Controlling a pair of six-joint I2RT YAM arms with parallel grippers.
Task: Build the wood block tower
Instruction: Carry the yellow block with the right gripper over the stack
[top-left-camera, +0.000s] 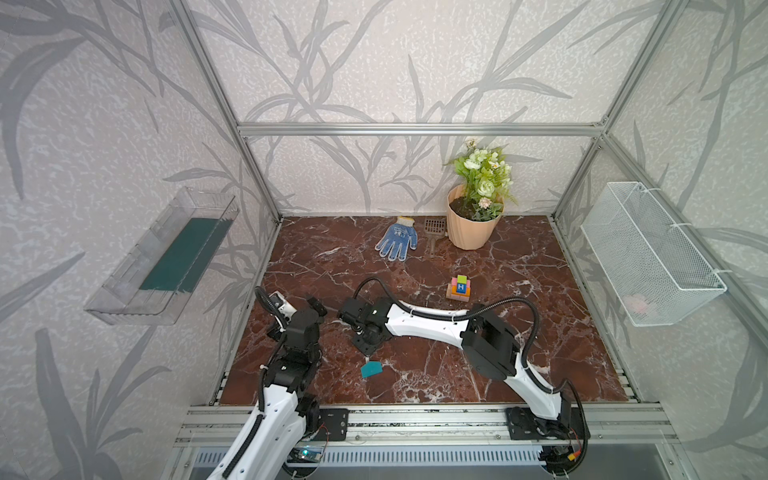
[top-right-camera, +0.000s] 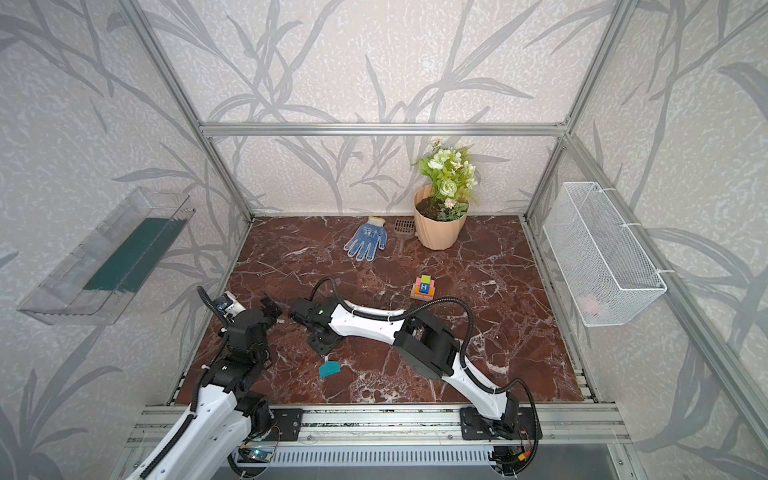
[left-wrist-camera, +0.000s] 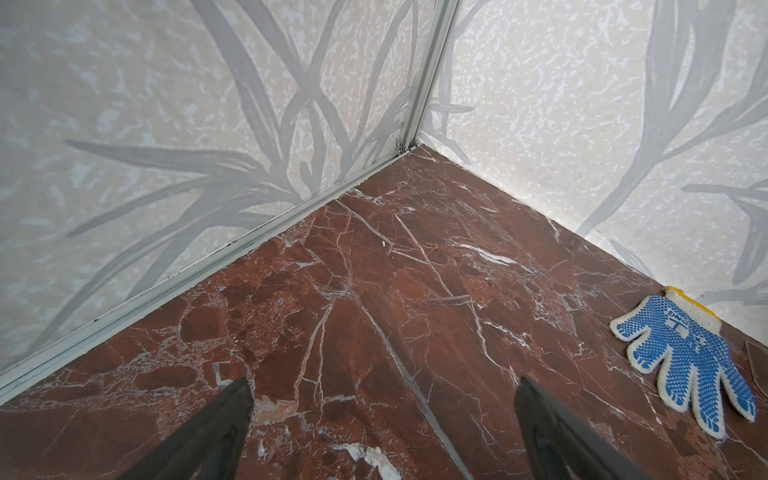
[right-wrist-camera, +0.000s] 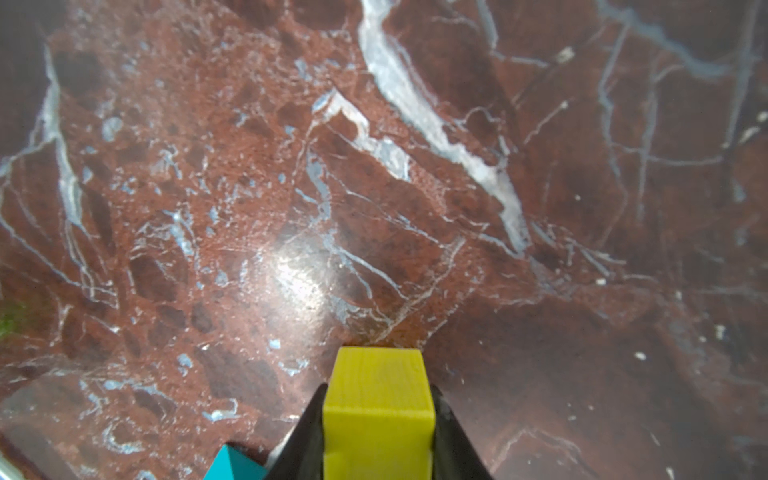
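The wood block tower stands right of the floor's middle: tan base, pink and orange layers, blue "H" cube, lime cube on top. In the right wrist view my right gripper is shut on a yellow cube, low over the marble. In both top views this gripper points down at front centre and hides the cube. The teal slant-topped piece lies just beside it. My left gripper hangs open and empty near the left wall.
A blue dotted glove, a brown scoop and a peach flowerpot sit along the back wall. A white wire basket hangs on the right wall and a clear tray on the left wall.
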